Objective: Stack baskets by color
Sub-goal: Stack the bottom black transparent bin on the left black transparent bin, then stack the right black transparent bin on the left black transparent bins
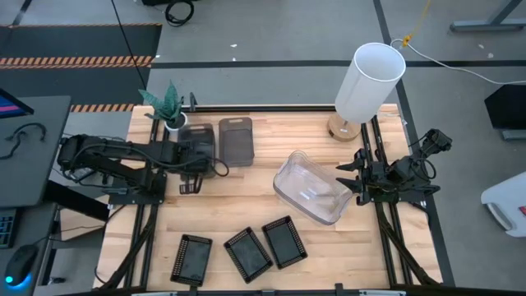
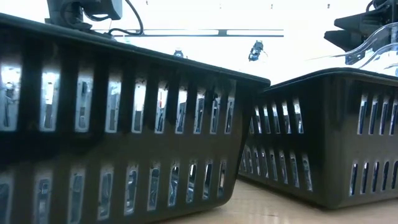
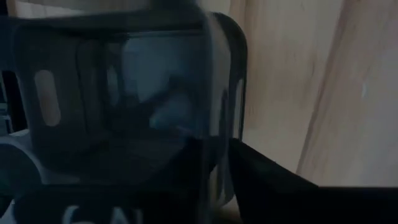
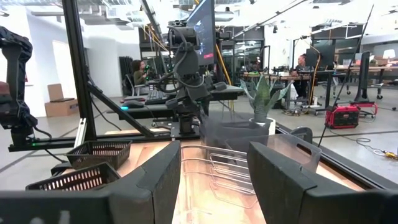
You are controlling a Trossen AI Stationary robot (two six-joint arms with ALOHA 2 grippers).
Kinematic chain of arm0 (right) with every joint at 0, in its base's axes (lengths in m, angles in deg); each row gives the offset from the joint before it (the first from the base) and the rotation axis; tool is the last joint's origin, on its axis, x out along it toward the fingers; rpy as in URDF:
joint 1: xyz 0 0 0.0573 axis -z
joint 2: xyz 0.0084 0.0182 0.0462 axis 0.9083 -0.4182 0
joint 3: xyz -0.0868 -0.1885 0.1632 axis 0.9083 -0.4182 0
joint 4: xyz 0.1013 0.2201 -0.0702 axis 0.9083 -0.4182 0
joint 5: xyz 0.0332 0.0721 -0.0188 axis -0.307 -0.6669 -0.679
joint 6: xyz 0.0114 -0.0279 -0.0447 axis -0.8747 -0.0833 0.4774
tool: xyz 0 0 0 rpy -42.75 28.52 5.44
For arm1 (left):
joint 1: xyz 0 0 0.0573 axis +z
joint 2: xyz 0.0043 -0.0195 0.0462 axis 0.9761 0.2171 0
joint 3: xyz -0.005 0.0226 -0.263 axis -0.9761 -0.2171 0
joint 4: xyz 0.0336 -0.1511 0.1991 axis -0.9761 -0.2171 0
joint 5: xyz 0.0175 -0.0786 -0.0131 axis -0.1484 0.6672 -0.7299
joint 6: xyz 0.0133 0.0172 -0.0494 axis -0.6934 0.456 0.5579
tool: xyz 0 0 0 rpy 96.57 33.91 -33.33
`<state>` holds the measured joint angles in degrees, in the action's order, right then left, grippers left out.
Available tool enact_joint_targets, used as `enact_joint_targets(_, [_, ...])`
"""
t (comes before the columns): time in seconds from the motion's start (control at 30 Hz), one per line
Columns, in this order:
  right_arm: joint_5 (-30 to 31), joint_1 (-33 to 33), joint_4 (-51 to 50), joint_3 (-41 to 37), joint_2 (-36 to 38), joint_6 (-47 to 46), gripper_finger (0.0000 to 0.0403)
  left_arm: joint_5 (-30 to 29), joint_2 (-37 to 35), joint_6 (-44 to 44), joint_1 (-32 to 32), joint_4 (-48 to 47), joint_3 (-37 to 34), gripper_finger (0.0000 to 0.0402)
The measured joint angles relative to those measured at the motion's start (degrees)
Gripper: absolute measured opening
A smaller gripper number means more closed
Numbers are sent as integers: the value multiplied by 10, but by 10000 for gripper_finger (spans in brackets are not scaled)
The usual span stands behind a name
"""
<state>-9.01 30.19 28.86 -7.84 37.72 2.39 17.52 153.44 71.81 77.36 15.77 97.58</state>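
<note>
Clear plastic came first: the big clear baskets (image 1: 310,187) lay tilted on the wood, nested so closely that I could not count them, just ahead of the right gripper (image 1: 355,182). That gripper's jaws stood part-way apart and held nothing, and in its own wrist view the clear rim (image 4: 217,168) showed between and just beyond the two fingers (image 4: 158,180).

Next in size, the smoky grey baskets. One lay free (image 1: 236,140), just past the left gripper's tip. Another sat under the left gripper (image 1: 194,160), and in the left wrist view its rounded wall (image 3: 124,99) filled the frame, close against the fingers. The left jaws looked part-way apart; whether they gripped that wall or had let it go, I could not tell. A third grey basket could not be made out.

Smallest, the three black perforated baskets (image 1: 238,251) sat in a loose row, well apart from both sets of jaws and not stacked.

My read was that the step in hand was seating one grey basket in another. To do it well, the left jaws would need to line the rounded corners up squarely, lower the basket level, and open only once it sat flat. Releasing early could leave it cocked on the rim.
</note>
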Motion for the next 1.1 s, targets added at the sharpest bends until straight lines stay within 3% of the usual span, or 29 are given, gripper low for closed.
enact_joint_targets(0.4, [0,0,0,0,0,0,189,-2,0,5,0,27,35,180])
enact_joint_targets(0.6, [0,0,0,0,0,0,189,-1,2,-25,-1,194,7,197])
enact_joint_targets(0.83, [0,0,0,0,0,0,189,-4,2,-102,12,398,-52,176])
enact_joint_targets(1.1, [0,0,0,0,0,0,189,-4,2,-109,63,593,-121,151])
